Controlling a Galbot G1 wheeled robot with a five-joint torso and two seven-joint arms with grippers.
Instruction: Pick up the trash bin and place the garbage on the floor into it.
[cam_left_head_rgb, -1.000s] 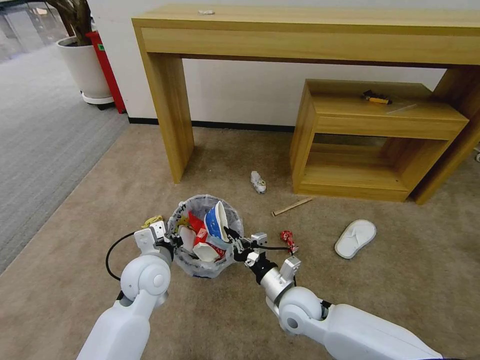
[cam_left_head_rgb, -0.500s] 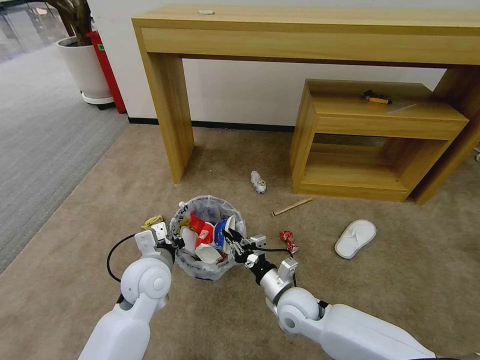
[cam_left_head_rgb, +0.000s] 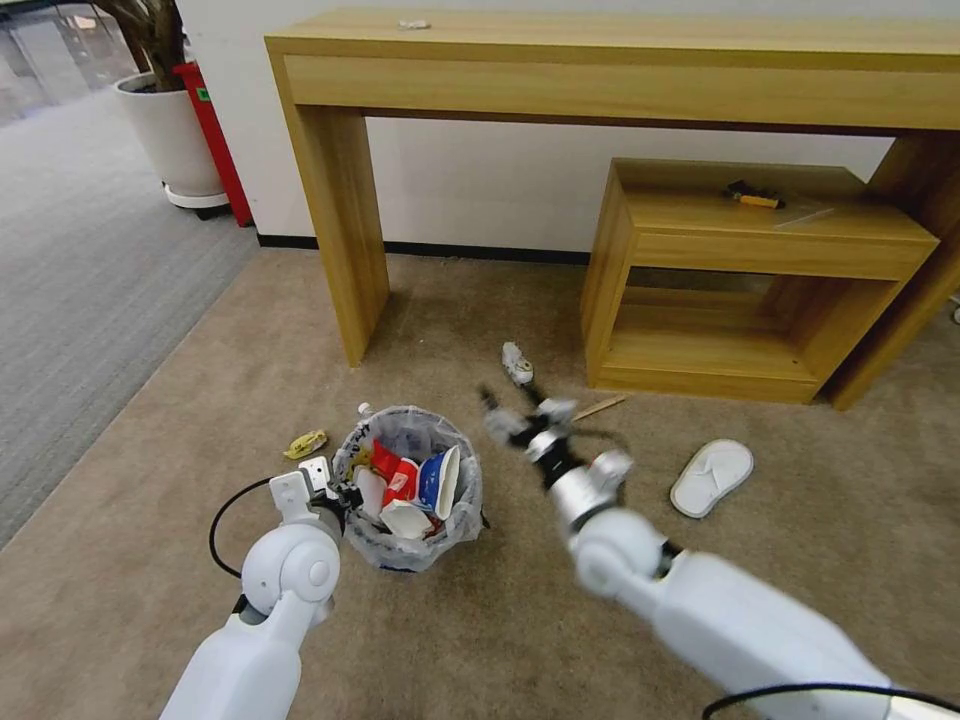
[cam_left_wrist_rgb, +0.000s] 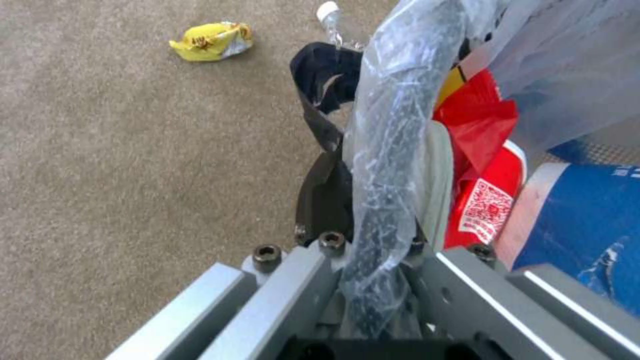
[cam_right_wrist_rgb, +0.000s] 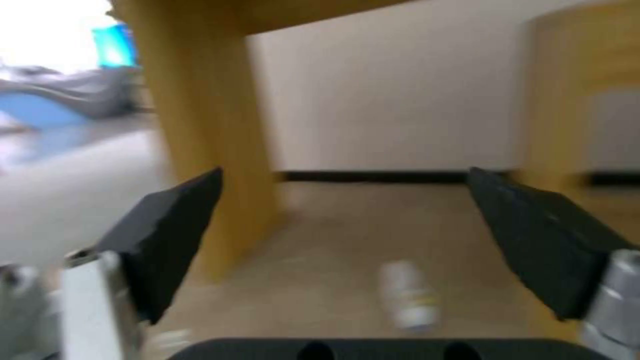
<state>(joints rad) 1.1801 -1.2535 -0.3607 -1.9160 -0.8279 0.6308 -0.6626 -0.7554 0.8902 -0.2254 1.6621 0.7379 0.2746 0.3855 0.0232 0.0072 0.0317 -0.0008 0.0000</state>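
Observation:
The trash bin (cam_left_head_rgb: 462, 520), lined with crinkled clear plastic, stands on the beige floor (cam_left_head_rgb: 250, 380) and holds red packets and a blue-white cup (cam_left_head_rgb: 438, 480). My left gripper (cam_left_head_rgb: 338, 492) is shut on the bin's rim; the left wrist view shows its dark finger (cam_left_wrist_rgb: 319, 125) outside the plastic-covered rim (cam_left_wrist_rgb: 390, 115). My right gripper (cam_left_head_rgb: 508, 402) hovers open and empty beyond the bin, pointing at a small bottle (cam_left_head_rgb: 517, 363) (cam_right_wrist_rgb: 410, 295). Still on the carpet are a white slipper (cam_left_head_rgb: 711, 476), a wooden stick (cam_left_head_rgb: 604, 405) and a yellow wrapper (cam_left_head_rgb: 305, 443) (cam_left_wrist_rgb: 212, 40).
A long wooden console table (cam_left_head_rgb: 600, 70) stands against the wall, with a low wooden shelf unit (cam_left_head_rgb: 740, 280) under its right part. A white plant pot (cam_left_head_rgb: 165, 135) and a tall red bin (cam_left_head_rgb: 212, 130) stand far left, by the grey striped carpet (cam_left_head_rgb: 70, 270).
My right gripper let go of the bin's right rim, then opened and swung up and away toward the small bottle. The left gripper kept its hold on the rim.

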